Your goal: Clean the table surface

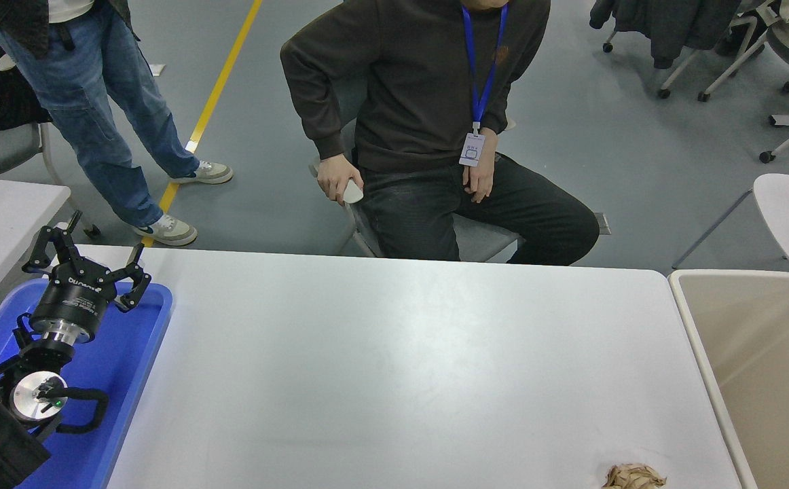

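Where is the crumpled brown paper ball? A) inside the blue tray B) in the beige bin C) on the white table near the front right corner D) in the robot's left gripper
C: the crumpled paper ball lies on the table surface near its front right corner, beside the beige bin, not in it.

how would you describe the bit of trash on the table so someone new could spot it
Start at the white table surface and follow its near edge toward the beige bin on the right. Just short of that corner lies a crumpled brown paper wad, the only loose item on the tabletop.
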